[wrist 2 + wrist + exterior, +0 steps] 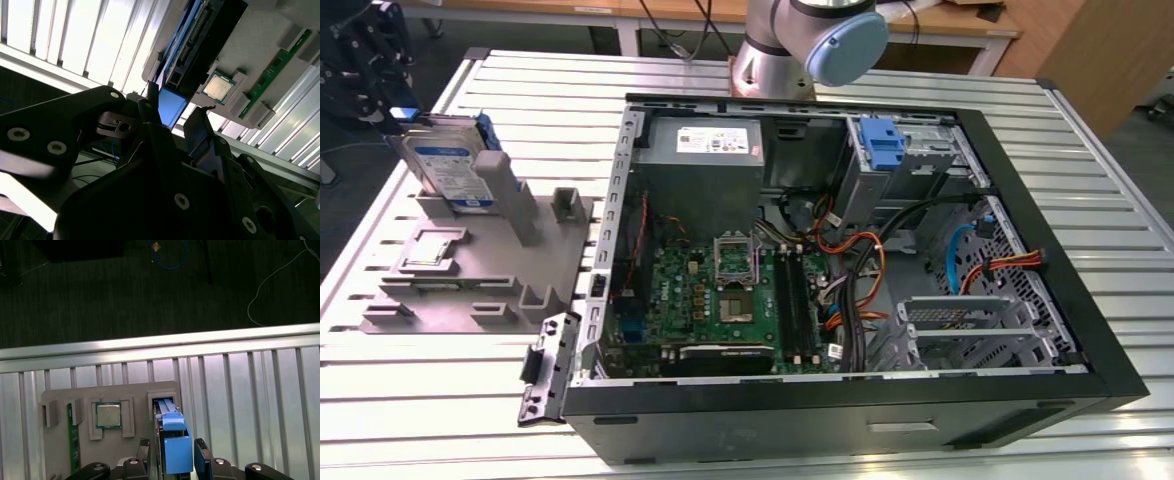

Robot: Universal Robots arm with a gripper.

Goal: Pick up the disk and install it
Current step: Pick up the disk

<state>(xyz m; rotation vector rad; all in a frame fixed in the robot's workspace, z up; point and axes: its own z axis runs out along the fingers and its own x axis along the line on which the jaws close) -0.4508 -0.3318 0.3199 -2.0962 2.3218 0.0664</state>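
on the bench, beside the open computer case, a grey holder is propping the disk upright. the claw is straddling it; whether clamping, i cannot tell. a loose hold could be risking a slip or jam.
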